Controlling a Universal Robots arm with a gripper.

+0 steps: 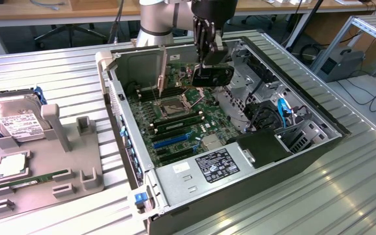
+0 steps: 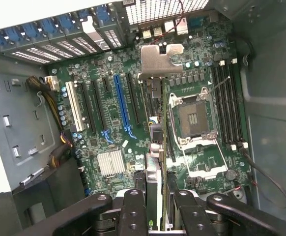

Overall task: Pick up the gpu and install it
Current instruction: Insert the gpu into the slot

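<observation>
— Where is the gpu?
— One card, clamped on edge between the fingers of the single gripper, inside the open case, over its motherboard; outside the case, one hard drive and one memory stick sit on a tray

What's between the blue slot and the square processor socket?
The gpu, edge-on in the gripper, silver bracket at its far end, over black slots. The wrist view shows it.
</observation>
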